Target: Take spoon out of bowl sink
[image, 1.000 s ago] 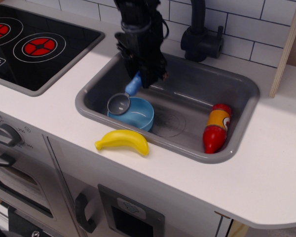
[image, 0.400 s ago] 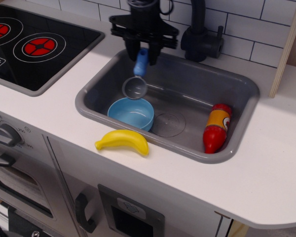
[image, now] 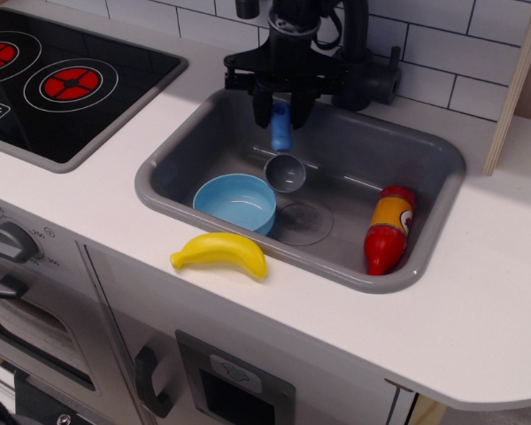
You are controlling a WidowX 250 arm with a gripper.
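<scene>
My gripper (image: 281, 111) is shut on the blue handle of the spoon (image: 282, 146). The spoon hangs head down, its grey cup just above the floor of the grey sink (image: 354, 159), over the middle. The light-blue bowl (image: 235, 203) sits empty in the front left of the sink, to the lower left of the spoon's head and apart from it. The gripper is above the sink's back part, in front of the black tap.
A red-yellow bottle (image: 388, 227) lies at the right side of the sink. A yellow banana (image: 219, 252) lies on the white counter (image: 478, 292) in front of the sink. The black tap (image: 365, 62) stands behind the gripper. A black hob (image: 62, 80) is at the left.
The gripper has lifted the spoon out of the bowl and carried it right, from over the bowl's back rim to over the middle of the sink. The bowl stayed in place.
</scene>
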